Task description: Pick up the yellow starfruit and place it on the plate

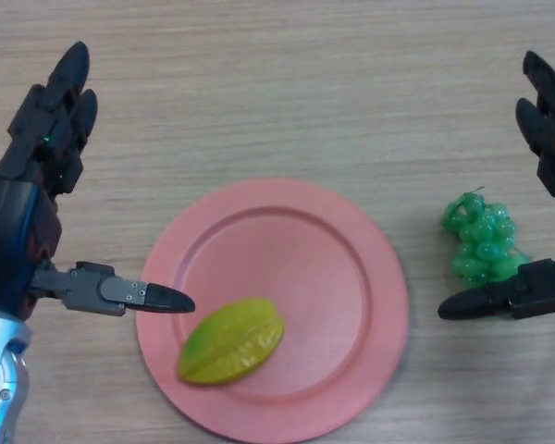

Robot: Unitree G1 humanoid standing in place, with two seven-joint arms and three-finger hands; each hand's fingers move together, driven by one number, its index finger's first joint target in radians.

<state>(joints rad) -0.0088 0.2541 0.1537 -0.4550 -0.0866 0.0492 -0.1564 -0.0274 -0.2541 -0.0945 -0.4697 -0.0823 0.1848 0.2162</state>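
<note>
The starfruit (231,340) lies on the pink plate (351,277), seemingly untouched, flanked by the spread left hand (46,139) and right hand (550,129).

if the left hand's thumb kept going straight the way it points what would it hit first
Probably the starfruit on the pink plate: the left hand has its thumb tip aimed right, just above the fruit's upper left end. Its height over the plate is unclear.

The single head view looked steeply down from above the wooden table (287,83), close in, so that no table edge showed. Its frame spanned the pink plate (351,277), cutting off the plate's near rim at the bottom.
</note>
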